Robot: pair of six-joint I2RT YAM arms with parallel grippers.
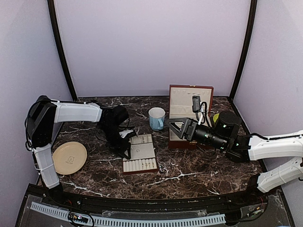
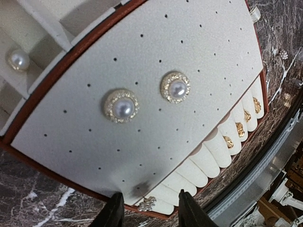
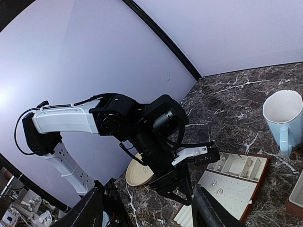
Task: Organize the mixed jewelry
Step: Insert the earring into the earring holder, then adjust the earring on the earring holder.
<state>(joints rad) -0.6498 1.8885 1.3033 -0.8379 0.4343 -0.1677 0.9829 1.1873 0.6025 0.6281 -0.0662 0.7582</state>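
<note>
On the tray [image 2: 199, 52], 2 pearl studs [image 2: 121, 106] sit mid-frame and rings [image 2: 228, 141] fill its lower-right slots, a few loose pieces [image 2: 283, 54] lie on the marble upper right, and the left gripper [image 2: 149, 208] and right gripper [image 3: 147, 203] are both spread, holding nothing.

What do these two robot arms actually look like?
The left arm and right arm are white shells joined by bulky black round joints, with thin black cables looping alongside. The left gripper and right gripper each have two black tapered fingers.

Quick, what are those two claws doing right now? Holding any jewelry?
Left gripper: open, holding nothing, over the jewelry tray.
Right gripper: open, holding nothing.
</note>
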